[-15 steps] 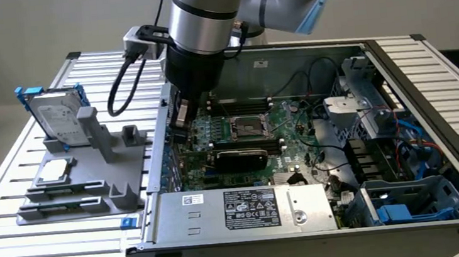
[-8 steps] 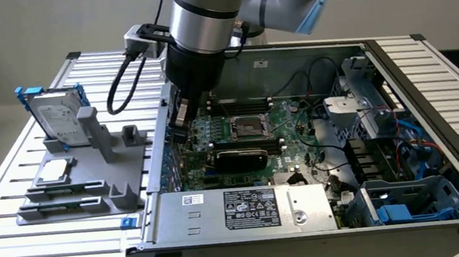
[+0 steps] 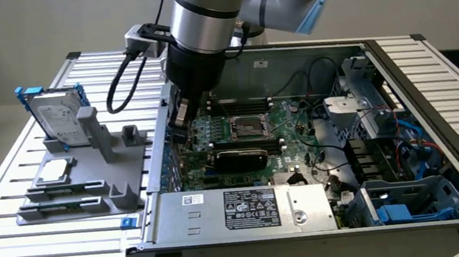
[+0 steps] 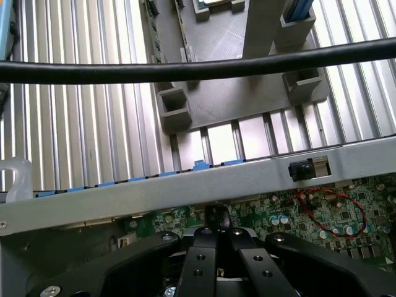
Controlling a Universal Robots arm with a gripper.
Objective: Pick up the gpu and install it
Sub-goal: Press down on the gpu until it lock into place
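Note:
The gpu (image 3: pixel 241 159), a green card with a black rounded cooler, stands on edge in the motherboard (image 3: pixel 250 123) inside the open computer case (image 3: pixel 427 84). Its left end reaches the case's left wall. My gripper (image 3: pixel 181 123) hangs just inside that wall, above and slightly behind the card's bracket end. In the wrist view my gripper (image 4: pixel 216 232) has its black fingers (image 4: pixel 199 263) drawn together at the tips over the green motherboard (image 4: pixel 322 210), and I see nothing clearly held between them. The card itself is hidden under them there.
A grey fixture (image 3: pixel 83 187) on the slatted table at the exterior view's left holds a silver hard drive with blue rails (image 3: pixel 56 120) and a square silver chip (image 3: pixel 55 172). A power supply (image 3: pixel 246 209) fills the case's near side. A black cable (image 4: pixel 185 69) crosses above the case wall (image 4: pixel 185 185).

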